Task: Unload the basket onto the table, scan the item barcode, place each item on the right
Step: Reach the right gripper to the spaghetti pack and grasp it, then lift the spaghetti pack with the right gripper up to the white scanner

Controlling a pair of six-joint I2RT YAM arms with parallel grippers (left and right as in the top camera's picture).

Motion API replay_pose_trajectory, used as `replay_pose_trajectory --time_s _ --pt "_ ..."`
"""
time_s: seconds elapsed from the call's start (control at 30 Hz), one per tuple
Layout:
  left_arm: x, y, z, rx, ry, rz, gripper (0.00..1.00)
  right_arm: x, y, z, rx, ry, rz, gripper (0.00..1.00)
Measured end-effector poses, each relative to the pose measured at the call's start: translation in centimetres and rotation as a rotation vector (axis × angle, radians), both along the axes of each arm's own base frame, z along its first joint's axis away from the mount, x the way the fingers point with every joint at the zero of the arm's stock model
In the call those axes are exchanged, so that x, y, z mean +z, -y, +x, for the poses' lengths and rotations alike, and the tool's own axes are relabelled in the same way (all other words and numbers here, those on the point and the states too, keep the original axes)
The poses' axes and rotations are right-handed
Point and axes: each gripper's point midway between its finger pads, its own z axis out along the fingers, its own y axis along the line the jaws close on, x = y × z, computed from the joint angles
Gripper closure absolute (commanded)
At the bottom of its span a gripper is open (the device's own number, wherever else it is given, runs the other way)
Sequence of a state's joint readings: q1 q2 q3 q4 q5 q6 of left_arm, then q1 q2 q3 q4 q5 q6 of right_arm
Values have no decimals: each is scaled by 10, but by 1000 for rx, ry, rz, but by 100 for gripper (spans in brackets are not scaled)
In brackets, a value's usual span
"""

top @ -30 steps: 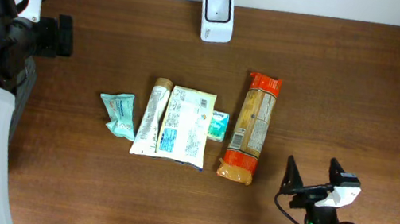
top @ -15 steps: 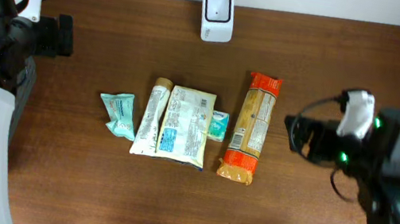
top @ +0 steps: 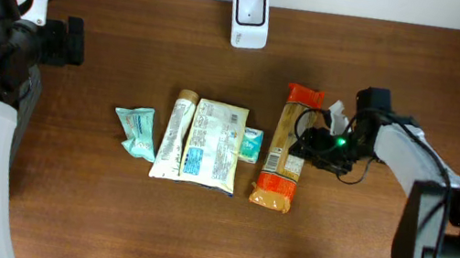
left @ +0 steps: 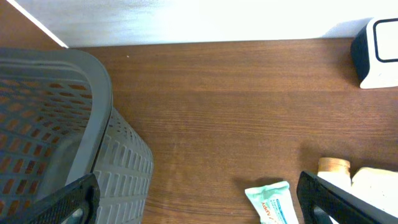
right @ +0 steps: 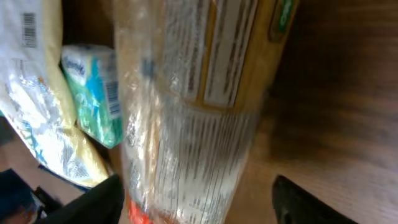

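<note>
Straddling the long orange-and-yellow pack (top: 286, 133) with the right gripper (right: 196, 199): one finger on each side, spread fairly wide. Seeing bare wood between pack and one finger in right wrist view, so not clamped. Can't confirm contact on the other side.

Finding that pack flat on the worktop (top: 458, 91), lengthwise toward the back edge, rightmost in a row of five. Reading leftward from it:
- small green tissue pack (top: 251, 144), just beside it
- white-and-yellow pouch (top: 215, 145)
- beige tube (top: 175, 134)
- teal sachet (top: 136, 130), slightly apart at the far left

Can't tell whether pouch and tube merely touch or overlap.

Seeing a printed label panel face-up on the long pack, and its barcode is visible in overhead view. Spotting a barcode on the pouch corner in right wrist view.

Locating the white scanner (top: 249, 18) at the back edge of the worktop, well apart from the row, roughly behind the pouch.

Holding the left gripper (left: 199, 193) at the far left near the back corner, fingers at full spread, nothing between them. Seeing a grey slotted basket (left: 74, 124) just beside it in left wrist view, with sachet and tube cap at the lower right of that view.
</note>
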State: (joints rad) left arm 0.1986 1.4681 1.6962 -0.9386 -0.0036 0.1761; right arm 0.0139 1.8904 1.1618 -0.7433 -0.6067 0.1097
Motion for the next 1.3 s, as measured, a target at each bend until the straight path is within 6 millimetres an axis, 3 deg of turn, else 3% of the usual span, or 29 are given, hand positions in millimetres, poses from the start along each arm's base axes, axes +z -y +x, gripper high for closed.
replay_pose_trajectory --time_s 0.2,0.33,0.43,0.67,0.73,0.97,1.03,1.1,1.23,1.3 --pt "0 0 0 0 0 0 1 -15 -9 22 5 66 46 45" --pt "0 0 0 0 0 0 1 -20 -18 23 14 51 64 68" --pt "0 0 0 0 -1 0 1 -21 -27 23 21 44 104 96" --pt "0 0 0 0 -1 0 1 -11 -35 23 28 37 163 96" --pt "0 0 0 0 -1 0 1 1 -35 17 29 18 141 96" --pt "0 0 0 0 -1 0 1 96 11 -1 -55 43 -242 96" --pt "0 0 0 0 -1 0 1 101 16 -7 -31 42 -381 96" --pt "0 0 0 0 -1 0 1 97 8 -10 -1 57 -455 96" --pt "0 0 0 0 -2 0 1 110 -23 38 -37 255 -352 96" --pt "-1 0 -1 0 -3 -1 1 115 -27 49 -39 304 -334 96"
